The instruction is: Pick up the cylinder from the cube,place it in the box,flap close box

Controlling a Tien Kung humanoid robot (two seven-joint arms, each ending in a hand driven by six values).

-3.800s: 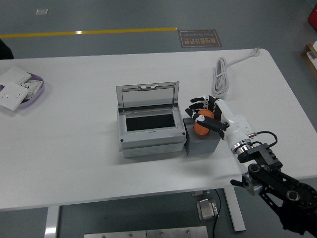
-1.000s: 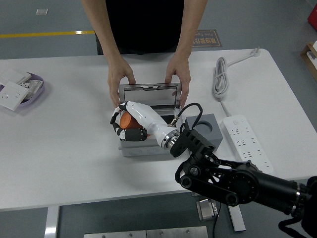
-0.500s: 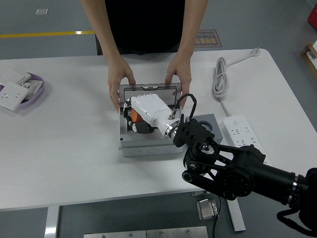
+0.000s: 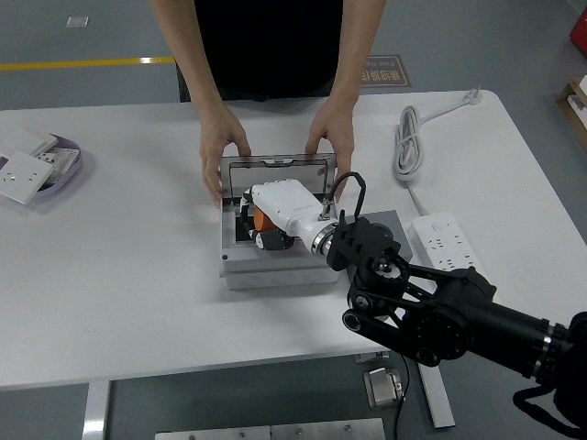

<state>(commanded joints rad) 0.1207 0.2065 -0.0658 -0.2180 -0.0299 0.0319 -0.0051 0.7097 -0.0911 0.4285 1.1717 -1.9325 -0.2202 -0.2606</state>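
The grey box stands at the table's middle with its clear lid raised at the back. My right hand reaches down into the box opening, fingers curled around the orange cylinder, which sits low inside the box. The dark grey cube stands right of the box, mostly hidden behind my right arm. A person at the far side rests the left-side hand and the right-side hand on the lid's upper corners. My left arm is out of view.
A purple tray with white sockets lies at the far left. A white power strip lies right of the cube. A coiled white cable lies at the back right. The table's near edge runs along the bottom.
My right hand carried the cylinder from the cube over to the box and has lowered it further into the opening. A person has come and holds the lid.
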